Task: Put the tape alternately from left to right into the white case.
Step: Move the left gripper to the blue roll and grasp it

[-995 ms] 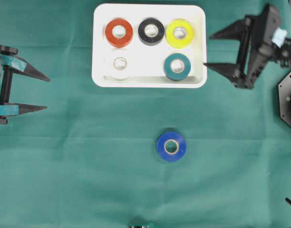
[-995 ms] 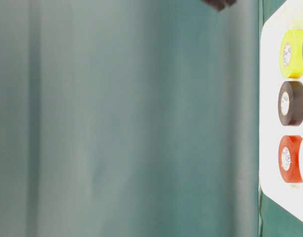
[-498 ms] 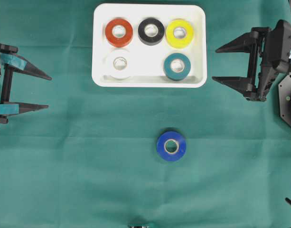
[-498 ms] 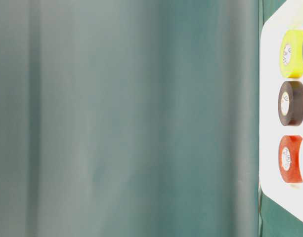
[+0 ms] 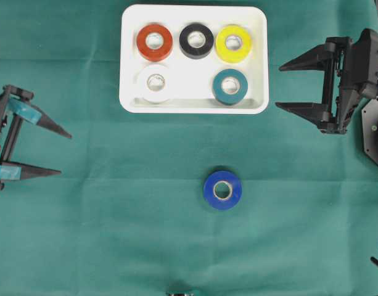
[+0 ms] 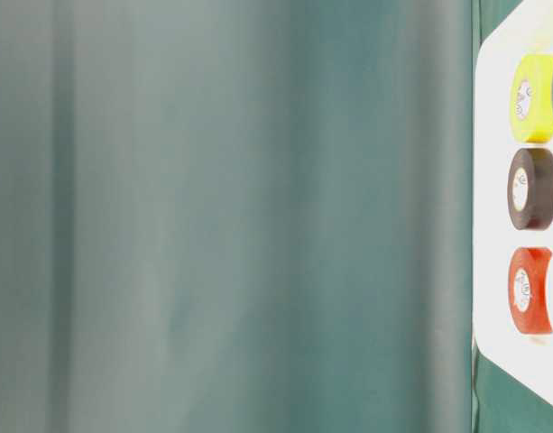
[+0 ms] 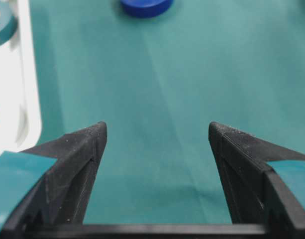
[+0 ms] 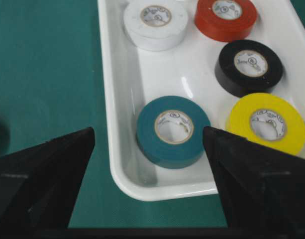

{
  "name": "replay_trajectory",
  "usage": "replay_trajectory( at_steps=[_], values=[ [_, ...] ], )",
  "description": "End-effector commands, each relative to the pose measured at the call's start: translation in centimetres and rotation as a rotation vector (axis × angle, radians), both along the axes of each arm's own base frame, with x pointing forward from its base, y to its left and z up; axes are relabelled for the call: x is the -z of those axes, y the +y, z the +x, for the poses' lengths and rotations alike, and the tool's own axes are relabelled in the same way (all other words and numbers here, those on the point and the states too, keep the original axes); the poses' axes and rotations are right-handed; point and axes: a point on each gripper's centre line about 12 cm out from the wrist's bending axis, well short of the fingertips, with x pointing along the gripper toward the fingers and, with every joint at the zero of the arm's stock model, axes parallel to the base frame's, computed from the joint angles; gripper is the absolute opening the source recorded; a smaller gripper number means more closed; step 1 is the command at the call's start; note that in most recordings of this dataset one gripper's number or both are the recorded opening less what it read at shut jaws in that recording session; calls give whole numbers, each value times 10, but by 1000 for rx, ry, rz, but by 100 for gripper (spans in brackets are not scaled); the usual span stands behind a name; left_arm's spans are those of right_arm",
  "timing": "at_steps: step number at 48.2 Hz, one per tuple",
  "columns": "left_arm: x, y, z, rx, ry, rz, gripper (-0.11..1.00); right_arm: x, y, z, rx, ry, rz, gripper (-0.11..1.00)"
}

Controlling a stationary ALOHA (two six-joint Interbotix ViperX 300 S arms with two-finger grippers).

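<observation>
Blue round tape roll [image 5: 222,190] lay outside the white plastic case [image 5: 258,61], at six o'clock; both tools, left tool [image 5: 53,152] and right tool [image 5: 287,84], gaped wide and empty, risking a misjudged grab.

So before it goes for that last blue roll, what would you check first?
1. Blue roll lies flat on the green cloth, nothing beside it: ok.
2. Left gripper open wide and empty: ok.
3. Right gripper open, empty, off to the side of the white case: ok.
4. Free spot in the case, between the white roll and the teal roll: ok.
5. The other rolls sit flat inside the rim: red-orange, black, yellow: ok.
6. Whether the gap is wide enough for the gripper's fingers too: cannot tell.
</observation>
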Motion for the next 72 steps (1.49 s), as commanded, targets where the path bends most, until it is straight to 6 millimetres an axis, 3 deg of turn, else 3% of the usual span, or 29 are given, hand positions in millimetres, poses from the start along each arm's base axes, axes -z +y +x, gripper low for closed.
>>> replay_trajectory(
  at_steps=[1,8,15,44,57,72],
  values=[
    [-13,-2,11,-4,-30,-12,81,-6,0,3,-5,-25,-5,54],
    [-16,-3,29,-21,-19,-7,81,-5,1,3,-6,-22,-3,54],
    [-16,-7,60,-30,15,1,81,-7,0,4,-5,-27,-1,54],
    [-9,-38,212,-31,80,29,81,-1,2,0,-6,-10,8,54],
    [-13,-48,256,-30,101,32,81,4,2,-3,-5,0,12,54],
    [-4,-55,286,-25,176,50,81,2,3,-4,-5,-6,10,54]
  ],
)
